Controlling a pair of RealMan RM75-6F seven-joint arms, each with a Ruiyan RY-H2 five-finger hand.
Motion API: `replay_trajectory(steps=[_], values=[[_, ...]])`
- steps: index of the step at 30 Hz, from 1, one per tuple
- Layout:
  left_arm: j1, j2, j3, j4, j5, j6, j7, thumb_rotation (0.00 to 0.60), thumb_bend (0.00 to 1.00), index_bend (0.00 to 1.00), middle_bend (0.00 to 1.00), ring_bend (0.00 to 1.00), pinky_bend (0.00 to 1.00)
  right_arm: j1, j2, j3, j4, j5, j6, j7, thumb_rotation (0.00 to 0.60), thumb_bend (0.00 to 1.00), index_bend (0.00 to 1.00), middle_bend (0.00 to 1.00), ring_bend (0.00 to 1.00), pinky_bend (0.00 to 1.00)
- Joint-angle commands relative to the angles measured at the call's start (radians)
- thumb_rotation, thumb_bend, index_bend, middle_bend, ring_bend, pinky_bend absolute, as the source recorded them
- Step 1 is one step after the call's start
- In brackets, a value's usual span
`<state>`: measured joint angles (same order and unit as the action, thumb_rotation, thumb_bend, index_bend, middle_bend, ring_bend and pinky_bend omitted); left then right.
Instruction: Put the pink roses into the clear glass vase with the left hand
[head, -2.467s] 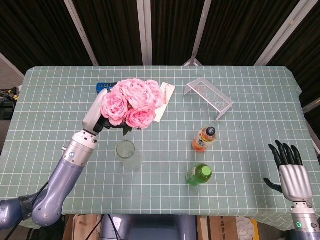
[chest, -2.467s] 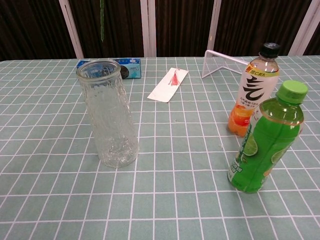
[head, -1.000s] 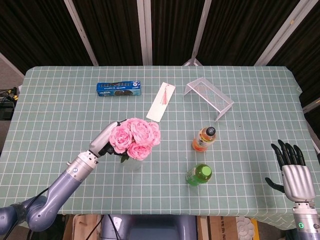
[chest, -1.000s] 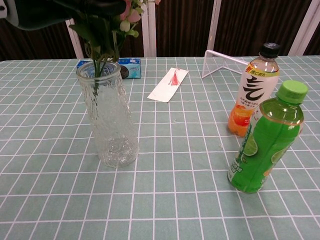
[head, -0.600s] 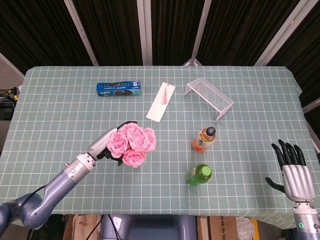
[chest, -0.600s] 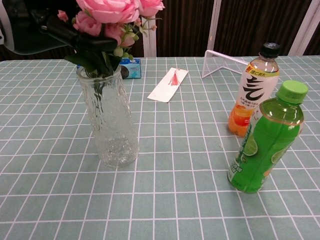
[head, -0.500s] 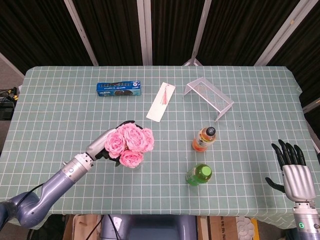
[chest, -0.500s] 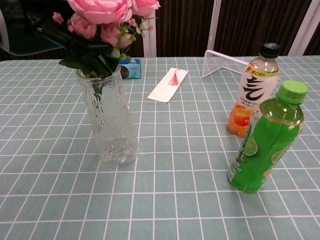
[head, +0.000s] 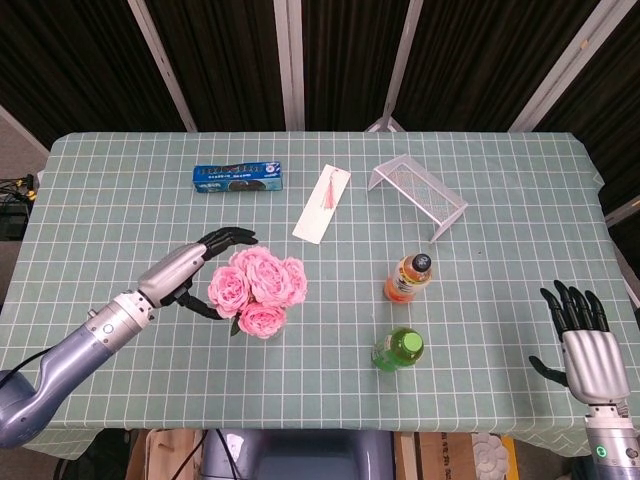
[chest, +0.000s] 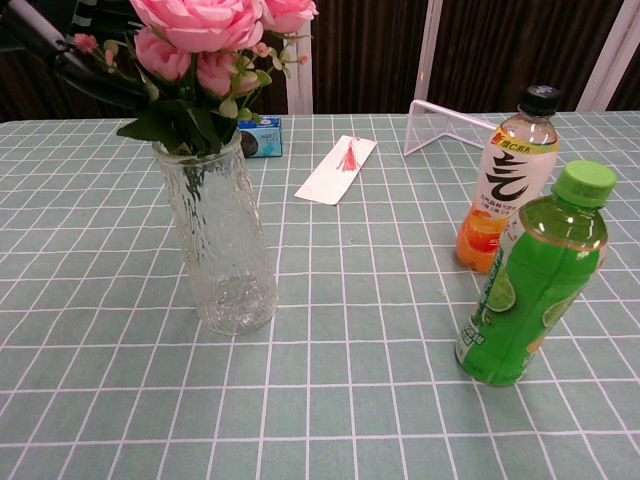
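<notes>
The pink roses (head: 257, 290) (chest: 215, 35) stand upright with their stems inside the clear glass vase (chest: 216, 240), which rests on the green checked table. My left hand (head: 192, 268) (chest: 75, 55) is open just left of the blooms, its fingers spread and apart from the flowers. In the head view the roses hide the vase from above. My right hand (head: 580, 335) is held open over the table's front right corner, holding nothing.
A green bottle (head: 398, 349) (chest: 530, 275) and an orange drink bottle (head: 410, 276) (chest: 505, 180) stand right of the vase. Farther back lie a white bookmark (head: 322, 204), a blue biscuit pack (head: 237, 176) and a clear acrylic stand (head: 418, 194).
The left hand carried the roses down over the vase, slid the stems in, then let go and drew back to the left. The right hand has stayed put.
</notes>
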<state>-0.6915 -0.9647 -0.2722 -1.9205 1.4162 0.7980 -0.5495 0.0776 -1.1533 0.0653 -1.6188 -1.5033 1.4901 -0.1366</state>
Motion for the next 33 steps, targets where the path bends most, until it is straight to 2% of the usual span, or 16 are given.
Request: replay_trajectory(steps=[1, 6, 9, 12, 15, 18, 24, 27, 33], values=[[0.039, 0.000, 0.042, 0.045, -0.069, 0.113, 0.441, 0.600, 0.18, 0.16, 0.06, 0.00, 0.01, 0.000, -0.001, 0.000, -0.001, -0.001, 0.000, -0.003, 0.600, 0.15, 0.10, 0.04, 0.01, 0.00], [0.073, 0.007, 0.085, -0.002, -0.157, 0.212, 0.808, 0.600, 0.18, 0.16, 0.07, 0.00, 0.01, -0.001, -0.002, 0.000, -0.001, 0.000, 0.002, -0.006, 0.600, 0.15, 0.10, 0.04, 0.01, 0.00], [0.137, 0.036, 0.130, -0.111, -0.192, 0.341, 1.028, 0.600, 0.18, 0.24, 0.12, 0.00, 0.04, 0.000, -0.003, 0.001, -0.001, 0.002, 0.000, -0.008, 0.600, 0.15, 0.10, 0.04, 0.01, 0.00], [0.226, 0.032, 0.171, -0.162, -0.138, 0.498, 1.109, 0.600, 0.18, 0.27, 0.13, 0.01, 0.05, 0.001, -0.002, 0.000, 0.000, 0.000, -0.003, -0.004, 0.600, 0.15, 0.10, 0.04, 0.01, 0.00], [0.345, -0.007, 0.220, -0.107, -0.050, 0.664, 1.057, 0.600, 0.18, 0.26, 0.13, 0.01, 0.05, 0.001, 0.000, -0.001, 0.000, -0.003, -0.002, 0.001, 0.600, 0.15, 0.10, 0.04, 0.01, 0.00], [0.413, -0.040, 0.254, -0.010, -0.004, 0.734, 0.969, 0.600, 0.18, 0.25, 0.12, 0.00, 0.05, 0.000, 0.002, -0.001, 0.000, -0.005, 0.002, 0.006, 0.600, 0.15, 0.10, 0.04, 0.01, 0.00], [0.491, -0.097, 0.273, 0.197, 0.017, 0.788, 0.758, 0.600, 0.18, 0.21, 0.09, 0.00, 0.04, 0.000, 0.003, -0.003, 0.001, -0.010, 0.003, 0.010, 0.600, 0.15, 0.10, 0.04, 0.01, 0.00], [0.511, -0.124, 0.271, 0.258, 0.031, 0.806, 0.679, 0.600, 0.18, 0.18, 0.07, 0.00, 0.03, 0.002, 0.001, -0.006, 0.002, -0.015, 0.000, 0.005, 0.600, 0.15, 0.10, 0.04, 0.01, 0.00], [0.535, -0.172, 0.269, 0.338, 0.062, 0.826, 0.617, 0.600, 0.18, 0.16, 0.06, 0.00, 0.03, 0.004, 0.001, -0.009, 0.004, -0.024, -0.002, 0.002, 0.600, 0.15, 0.10, 0.04, 0.01, 0.00]])
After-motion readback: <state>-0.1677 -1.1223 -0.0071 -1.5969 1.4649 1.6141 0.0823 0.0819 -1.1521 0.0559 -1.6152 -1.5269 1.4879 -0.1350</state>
